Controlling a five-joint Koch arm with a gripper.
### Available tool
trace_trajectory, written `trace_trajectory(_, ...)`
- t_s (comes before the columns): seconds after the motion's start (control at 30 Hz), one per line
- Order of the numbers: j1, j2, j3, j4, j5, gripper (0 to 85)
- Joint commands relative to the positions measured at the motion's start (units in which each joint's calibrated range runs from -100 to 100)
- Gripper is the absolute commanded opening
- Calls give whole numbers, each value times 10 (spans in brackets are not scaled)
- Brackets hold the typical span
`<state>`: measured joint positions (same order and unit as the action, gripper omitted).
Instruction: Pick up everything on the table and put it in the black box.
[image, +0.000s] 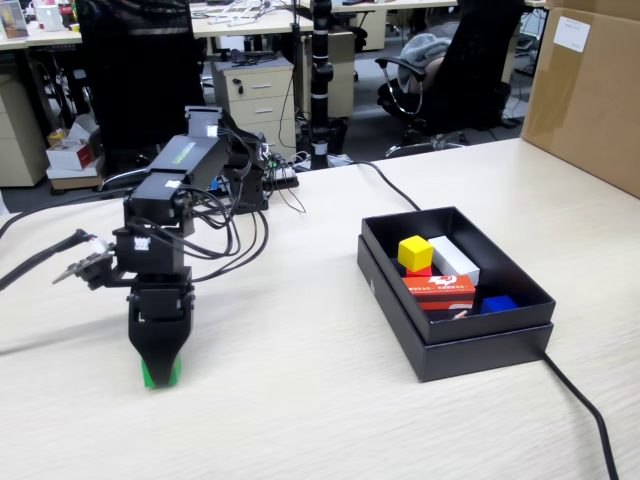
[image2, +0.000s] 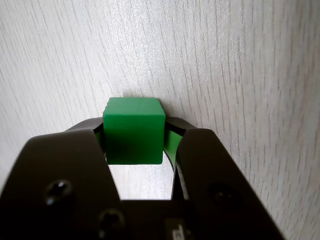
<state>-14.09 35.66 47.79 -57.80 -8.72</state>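
Your pincer (image2: 134, 137) is closed narrowly around the green cube (image2: 134, 131), one jaw pressed to each side, tips down at the table (image: 300, 400). In the fixed view, the black box (image: 480, 345) sits well off to the pincer's right, the yellow cube (image: 415, 252) resting inside on the red one (image: 418, 271).

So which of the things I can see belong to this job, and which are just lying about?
Job:
green cube, between the jaws of the gripper
yellow cube, already in the black box
table
white block, already in the black box
red-orange carton, already in the black box
blue item, already in the black box

Lying about:
brown carton
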Motion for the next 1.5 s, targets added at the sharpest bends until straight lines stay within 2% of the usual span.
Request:
trace_trajectory(0.0, -2, -29, -7, 9, -1, 164)
trace_trajectory(0.1, -2, -41, -17, -30, 3, 162)
trace_trajectory(0.2, 0, -76, -26, -82, 13, 40)
trace_trajectory(0.23, 0, -89, -31, -96, 16, 24)
trace_trajectory(0.53, 38, -396, -278, -117, 38, 23)
trace_trajectory(0.87, 130, -726, -415, -132, 84, 24)
trace_trajectory(1.03, 210, -827, -404, -132, 120, 24)
trace_trajectory(1.13, 250, -828, -360, -131, 136, 25)
trace_trajectory(1.2, 286, -700, -223, -130, 150, 27)
trace_trajectory(1.37, 297, -473, -25, -130, 153, 27)
trace_trajectory(1.47, 305, -369, 21, -130, 156, 28)
